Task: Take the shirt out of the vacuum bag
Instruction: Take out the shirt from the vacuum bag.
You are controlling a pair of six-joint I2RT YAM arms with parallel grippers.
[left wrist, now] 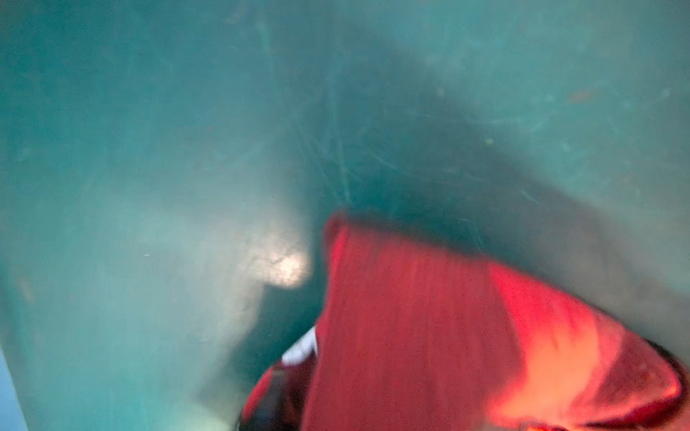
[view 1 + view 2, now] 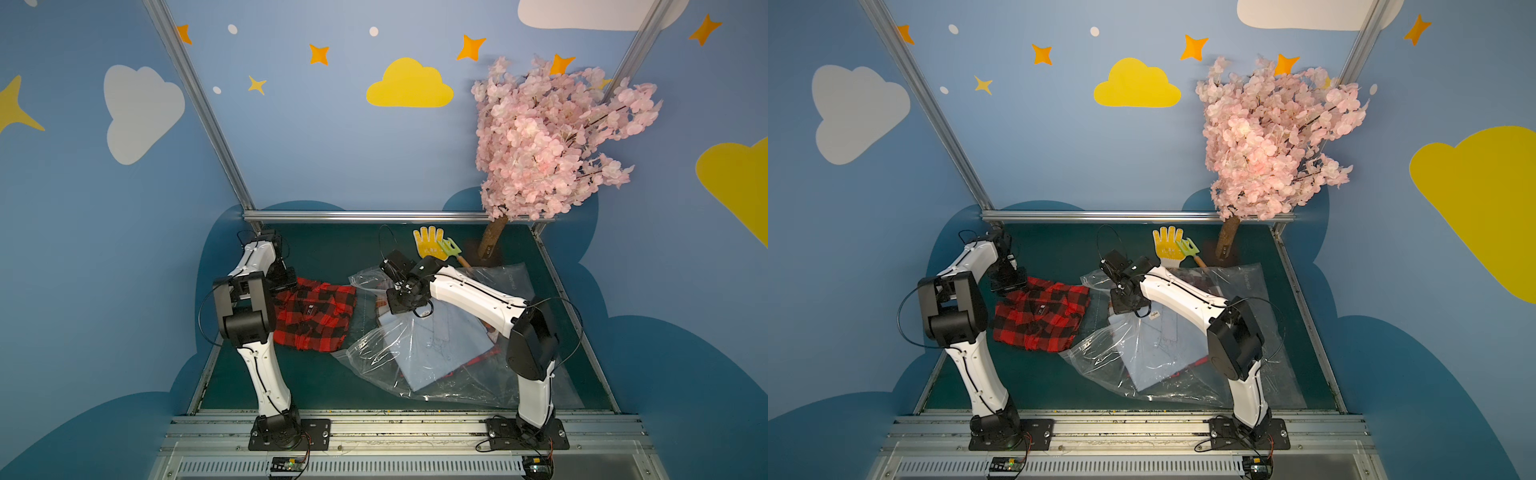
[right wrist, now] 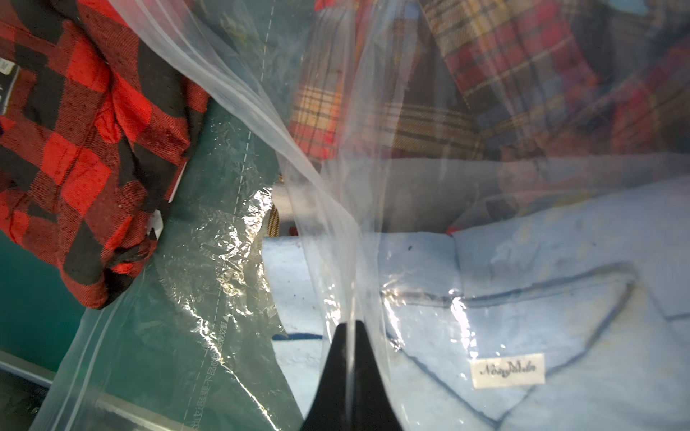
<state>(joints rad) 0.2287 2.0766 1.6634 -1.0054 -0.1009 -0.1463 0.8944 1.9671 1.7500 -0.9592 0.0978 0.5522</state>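
A red-and-black checked shirt (image 2: 316,316) (image 2: 1042,316) lies crumpled on the green table, outside and to the left of the vacuum bag (image 2: 415,365) (image 2: 1142,374). My left gripper (image 2: 286,284) hovers at the shirt's far left corner. Blurred red cloth (image 1: 410,336) covers the lower right of its wrist view and hides the fingers. My right gripper (image 3: 351,324) is shut on the bag's clear upper edge and holds it raised near the zip strip (image 3: 239,93). Inside the bag lie a light blue shirt (image 2: 440,345) (image 3: 560,298) and a tartan garment (image 3: 485,93).
A yellow glove (image 2: 430,243) and a small green rake (image 2: 451,249) lie at the back of the table. A pink blossom tree (image 2: 552,141) stands at the back right on a brown trunk (image 2: 492,241). Aluminium rails (image 2: 374,215) border the table.
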